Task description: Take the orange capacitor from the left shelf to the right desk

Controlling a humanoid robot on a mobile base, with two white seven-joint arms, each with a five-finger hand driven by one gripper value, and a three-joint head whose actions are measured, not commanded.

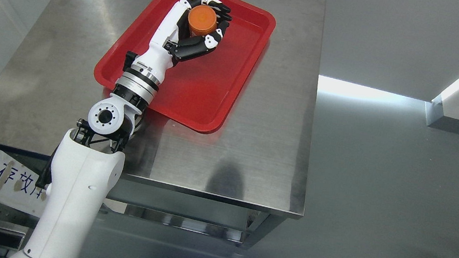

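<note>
The left hand (202, 24) has its fingers (222, 9) and thumb curled round the orange capacitor (202, 20), over the far end of the red tray (198, 97) on the bench (255, 142). The arm reaches out long from the near left edge. The grab looks made; letting go seems all that's left.
</note>
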